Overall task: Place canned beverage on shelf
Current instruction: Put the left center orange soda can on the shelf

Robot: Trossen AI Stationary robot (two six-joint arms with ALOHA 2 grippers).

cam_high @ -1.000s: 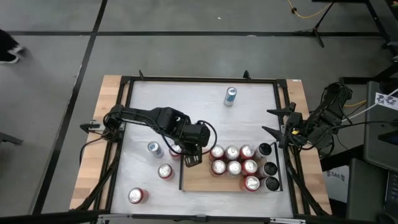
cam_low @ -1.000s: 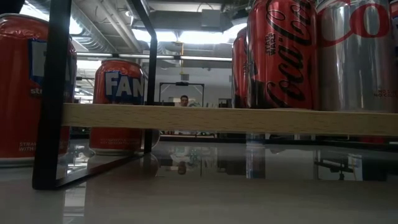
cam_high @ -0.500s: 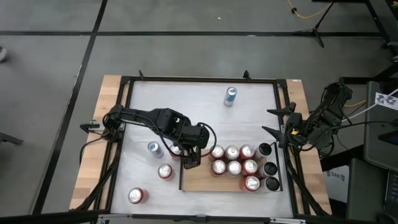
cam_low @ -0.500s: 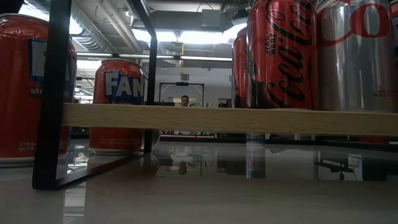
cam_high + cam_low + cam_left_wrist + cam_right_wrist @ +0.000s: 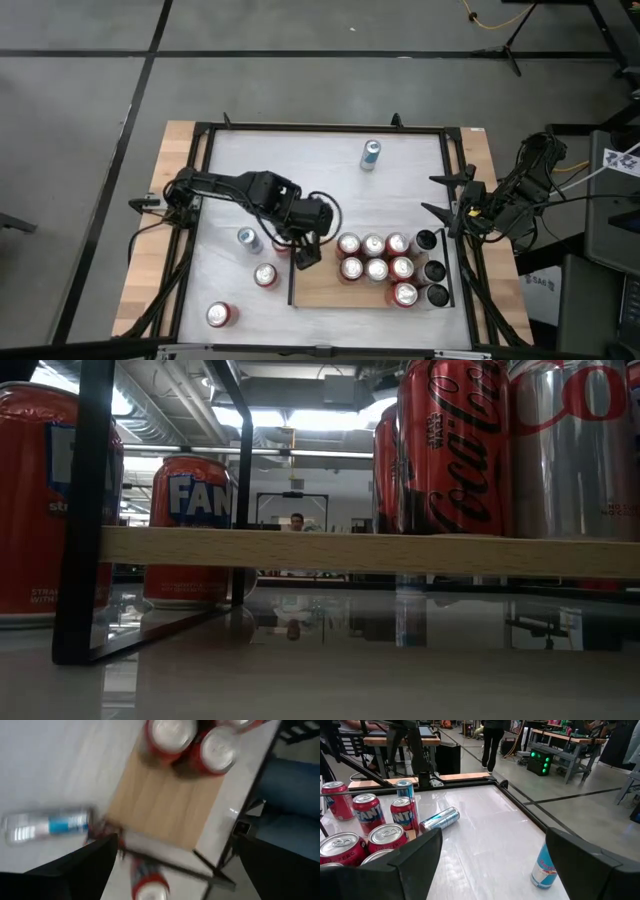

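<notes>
shelf (image 5: pixel 325 288): light wood, black rails | left gripper (image 5: pixel 306 256) spread | right gripper (image 5: pixel 490 865) spread

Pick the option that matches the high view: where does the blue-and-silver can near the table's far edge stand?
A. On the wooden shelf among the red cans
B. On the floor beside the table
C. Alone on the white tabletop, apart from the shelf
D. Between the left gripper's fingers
C: the blue-and-silver can stands by itself on the white tabletop, well clear of the shelf and of the left gripper.
</notes>
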